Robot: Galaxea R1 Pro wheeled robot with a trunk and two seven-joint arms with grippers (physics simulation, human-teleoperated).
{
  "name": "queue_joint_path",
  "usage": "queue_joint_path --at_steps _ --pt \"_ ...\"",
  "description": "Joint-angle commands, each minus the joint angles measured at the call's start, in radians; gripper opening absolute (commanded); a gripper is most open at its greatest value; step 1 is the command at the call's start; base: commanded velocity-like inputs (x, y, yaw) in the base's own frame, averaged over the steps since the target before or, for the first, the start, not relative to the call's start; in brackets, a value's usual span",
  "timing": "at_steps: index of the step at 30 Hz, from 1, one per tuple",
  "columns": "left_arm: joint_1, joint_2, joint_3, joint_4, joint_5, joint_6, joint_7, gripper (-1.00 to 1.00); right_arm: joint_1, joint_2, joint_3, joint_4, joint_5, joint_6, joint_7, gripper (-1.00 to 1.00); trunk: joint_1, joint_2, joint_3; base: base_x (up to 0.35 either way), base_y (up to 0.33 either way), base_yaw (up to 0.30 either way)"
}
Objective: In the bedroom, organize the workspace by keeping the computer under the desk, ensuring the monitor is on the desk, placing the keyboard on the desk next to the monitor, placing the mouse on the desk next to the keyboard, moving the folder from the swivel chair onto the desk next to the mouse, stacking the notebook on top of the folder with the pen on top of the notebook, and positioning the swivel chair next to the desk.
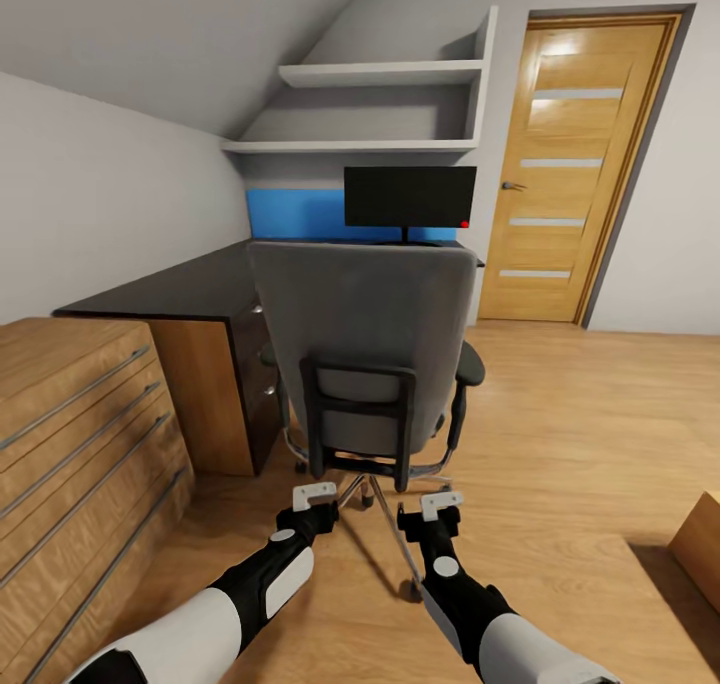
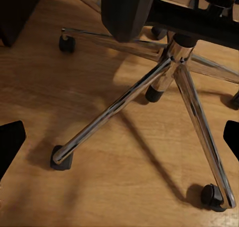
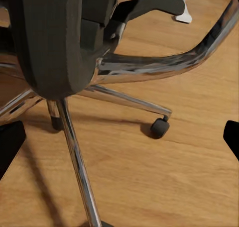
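Centrally placed, swivel chair (image 1: 365, 349) upright, tall back facing the camera, seat toward the desk (image 1: 175, 289) and monitor (image 1: 410, 197) at upper centre. Just below, left gripper (image 1: 314, 495) and right gripper (image 1: 441, 505), both spread open, near its chrome base (image 2: 149, 87).

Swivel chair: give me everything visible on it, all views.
The swivel chair stands upright on the wooden floor, its back toward the camera, facing the desk. Tall grey padded back with a black frame bracket, dark round armrests, and a shiny chrome five-star base on black castors. Both end effectors hover just behind it, apart from it.
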Motion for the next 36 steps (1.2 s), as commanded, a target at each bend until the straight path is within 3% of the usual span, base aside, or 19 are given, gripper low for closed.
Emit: queue_joint_path --at_steps 1,11,22,36 --pt "-0.001 0.000 -0.008 0.000 0.010 -0.004 0.006 1.00 -0.001 0.000 0.004 0.002 0.010 -0.003 -0.009 1.00 0.000 0.000 -0.001 0.009 0.000 0.125" --pt "-0.001 0.000 -0.009 0.000 0.010 -0.004 0.006 1.00 0.000 0.000 0.008 0.004 0.009 -0.030 -0.010 1.00 0.000 0.000 -0.001 0.003 0.000 0.197" --pt "-0.001 0.000 -0.010 0.001 0.010 -0.004 0.006 1.00 -0.001 0.000 0.007 0.003 0.010 -0.034 -0.011 1.00 0.000 0.000 -0.001 0.013 0.000 0.043" --pt "-0.001 -0.001 -0.039 0.001 0.011 -0.004 0.006 1.00 -0.001 0.000 0.006 0.001 0.010 -0.034 -0.012 1.00 0.000 0.000 -0.001 0.274 0.000 0.002"
